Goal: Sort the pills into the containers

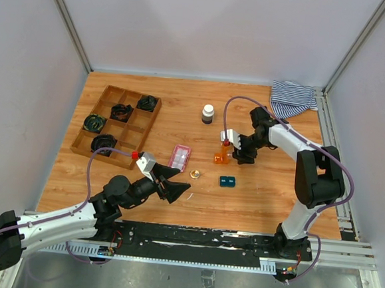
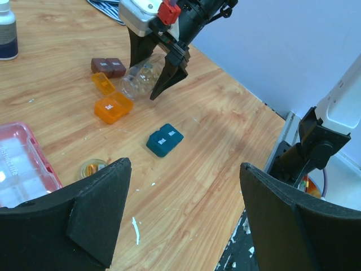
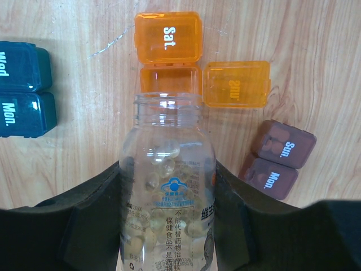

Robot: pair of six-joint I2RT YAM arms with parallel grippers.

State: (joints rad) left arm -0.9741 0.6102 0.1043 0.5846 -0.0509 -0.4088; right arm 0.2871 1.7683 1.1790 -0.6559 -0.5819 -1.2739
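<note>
My right gripper [image 3: 168,209] is shut on a clear uncapped bottle [image 3: 168,169] holding translucent pills [image 3: 161,155]. The bottle is tilted, its mouth just over the open compartment of the orange container [image 3: 169,79], whose "Sun." lid [image 3: 167,36] is flipped back. The brown container [image 3: 276,158] lies closed to the right, the teal one [image 3: 22,90] closed to the left. From above, the orange container [image 1: 221,158], the teal one [image 1: 227,181] and the longer pink one [image 1: 179,157] lie mid-table. My left gripper [image 2: 186,209] hangs open and empty over bare wood near the pink container [image 2: 22,169].
A wooden compartment tray [image 1: 117,121] with black coils stands at the left. A small white-capped bottle [image 1: 208,113] stands behind the containers. A striped cloth [image 1: 293,98] lies at the back right. A round yellowish cap [image 1: 195,174] lies beside the pink container.
</note>
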